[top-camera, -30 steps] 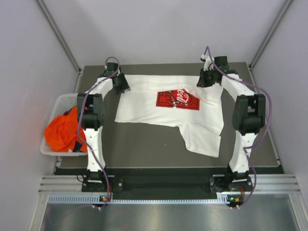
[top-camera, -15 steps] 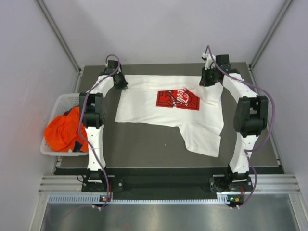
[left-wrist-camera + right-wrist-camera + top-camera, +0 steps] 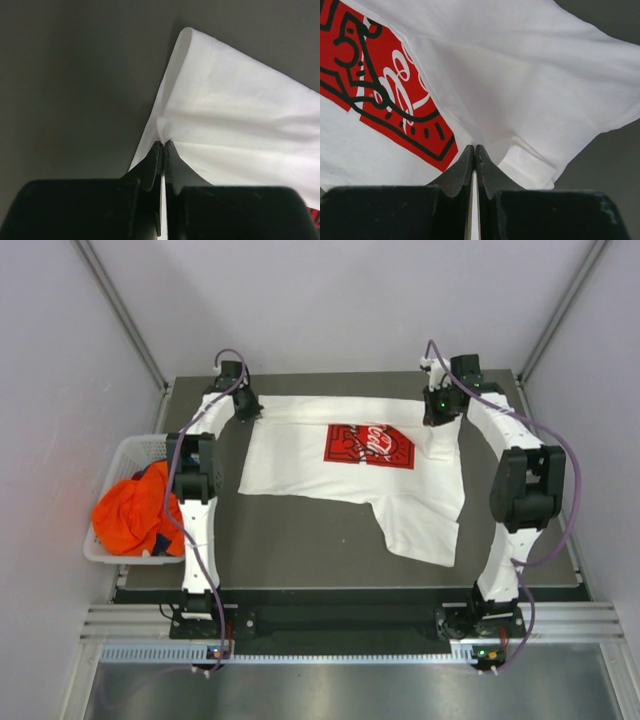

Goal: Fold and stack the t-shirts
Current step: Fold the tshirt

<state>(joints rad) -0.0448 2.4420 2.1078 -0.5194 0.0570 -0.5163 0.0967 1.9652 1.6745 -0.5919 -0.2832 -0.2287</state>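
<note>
Top external | white t-shirt spread on table | left gripper clamped on far-left corner | right gripper clamped on far-right fabric | orange garment in basket

Top cam sits high up behind the arm bases, looking down and forward, far enough back to catch the whole table plus the side walls. Both wrist cams are way closer. Each rides its arm and stares along its own fingers, with the left gripper and right gripper filling the bottom of frame. Left one sees the white t-shirt edge against bare tabletop, right one lands on the red print. All three overlap on that shirt, and the print shows from the top too.
</note>
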